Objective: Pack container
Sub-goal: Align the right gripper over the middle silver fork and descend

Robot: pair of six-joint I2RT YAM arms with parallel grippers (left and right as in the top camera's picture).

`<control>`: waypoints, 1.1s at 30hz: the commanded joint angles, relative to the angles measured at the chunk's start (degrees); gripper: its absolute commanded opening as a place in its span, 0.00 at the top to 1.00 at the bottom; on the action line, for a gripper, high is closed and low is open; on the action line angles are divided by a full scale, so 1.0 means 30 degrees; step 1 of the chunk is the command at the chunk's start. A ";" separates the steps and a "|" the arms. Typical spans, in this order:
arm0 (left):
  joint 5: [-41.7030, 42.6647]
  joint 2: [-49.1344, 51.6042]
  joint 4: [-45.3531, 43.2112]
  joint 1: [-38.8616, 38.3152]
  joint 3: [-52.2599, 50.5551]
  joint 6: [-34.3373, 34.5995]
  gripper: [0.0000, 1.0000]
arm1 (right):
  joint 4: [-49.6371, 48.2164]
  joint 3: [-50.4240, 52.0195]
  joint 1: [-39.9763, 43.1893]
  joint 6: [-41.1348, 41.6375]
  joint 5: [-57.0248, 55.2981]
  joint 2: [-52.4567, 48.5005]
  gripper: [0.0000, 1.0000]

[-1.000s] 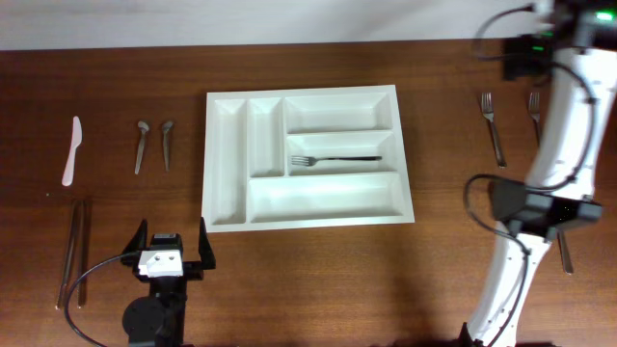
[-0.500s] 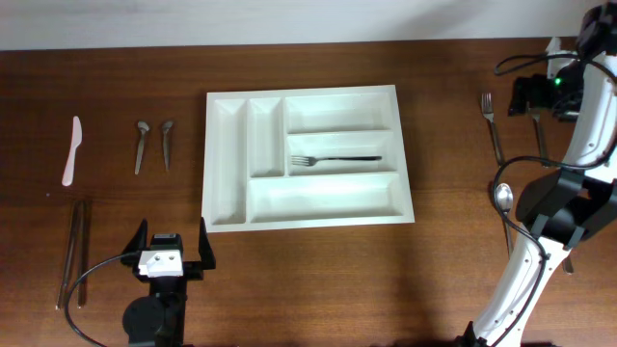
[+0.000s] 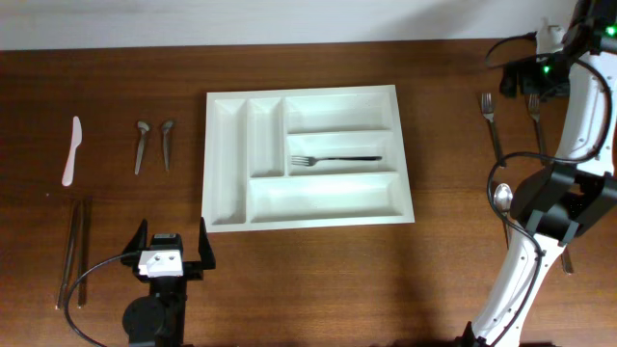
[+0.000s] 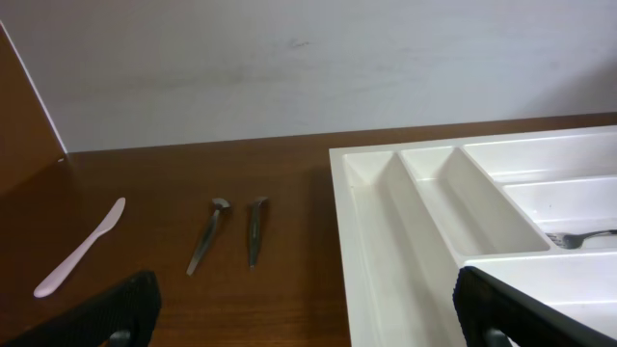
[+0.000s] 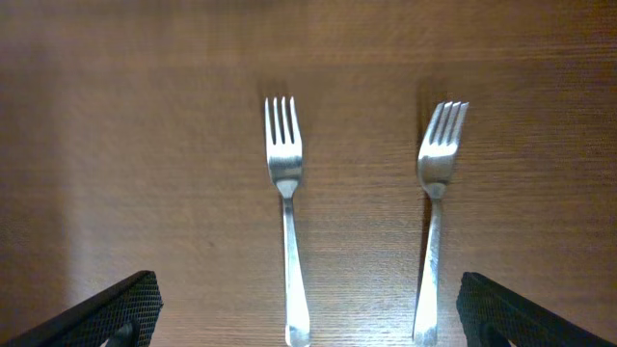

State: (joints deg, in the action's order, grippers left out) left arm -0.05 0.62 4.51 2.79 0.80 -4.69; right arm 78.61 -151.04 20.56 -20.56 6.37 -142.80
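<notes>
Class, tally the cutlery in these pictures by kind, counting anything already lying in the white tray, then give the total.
Forks: 3 (one in the container at, two on the right)
Spoons: 3 (two left, one right)
White plastic knife: 1
Thin sticks, perhaps chopsticks: 2
Half-hidden handle, far right: 1
Total: 10

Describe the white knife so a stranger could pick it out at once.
Start at the big white cutlery tray in the middle of the table and look left, past the two metal spoons. The white knife lies just beyond them. It is the only white utensil; its neighbours are grey metal.
</notes>
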 commanded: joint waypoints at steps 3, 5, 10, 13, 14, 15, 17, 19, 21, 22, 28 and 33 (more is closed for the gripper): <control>0.0015 -0.0095 0.0066 0.0124 -0.0095 0.0182 0.01 | 0.0379 0.0386 -0.0102 -0.3395 0.0175 -0.0641 0.01; 0.0015 -0.0087 0.0066 0.0124 -0.0095 0.0182 0.01 | 0.0495 0.0634 -0.0102 -0.4364 0.0175 -0.0648 0.01; 0.0015 -0.0087 0.0066 0.0124 -0.0095 0.0182 0.01 | 0.0219 0.1880 -0.0095 -0.4925 0.0117 -0.0656 0.01; 0.0015 -0.0087 0.0066 0.0124 -0.0095 0.0182 0.01 | -0.0743 0.3053 -0.0102 -0.4925 0.0102 -0.0656 0.01; 0.0015 -0.0087 0.0066 0.0124 -0.0095 0.0182 0.01 | -0.1071 0.3468 -0.0095 -0.4925 0.0102 -0.0656 0.01; 0.0015 -0.0087 0.0066 0.0124 -0.0095 0.0182 0.01 | -0.1282 0.3752 -0.0095 -0.4918 0.0102 -0.0656 0.01; 0.0015 -0.0087 0.0066 0.0124 -0.0095 0.0182 0.01 | -0.1610 0.4218 -0.0102 -0.4925 0.0109 -0.0656 0.02; 0.0015 -0.0087 0.0066 0.0124 -0.0095 0.0182 0.01 | -0.1749 0.4342 -0.0095 -0.4925 0.0182 -0.0656 0.01; 0.0015 -0.0087 0.0066 0.0124 -0.0095 0.0182 0.01 | -0.1814 0.4350 -0.0102 -0.4925 0.0204 -0.0656 0.01; 0.0015 -0.0087 0.0066 0.0124 -0.0095 0.0182 0.01 | -0.1814 0.4350 -0.0117 -0.4838 0.0466 -0.0656 0.01; 0.0015 -0.0087 0.0066 0.0124 -0.0095 0.0182 0.01 | -0.1705 0.4386 -0.0117 -0.4867 0.2178 -0.0656 0.01; 0.0015 -0.0087 0.0066 0.0124 -0.0095 0.0182 0.01 | -0.2375 0.4634 -0.0117 -0.4860 0.2178 -0.0656 0.01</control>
State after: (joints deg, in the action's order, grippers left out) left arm -0.05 0.62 4.51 2.79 0.80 -4.69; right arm 72.18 -137.93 20.58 -34.79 10.92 -144.62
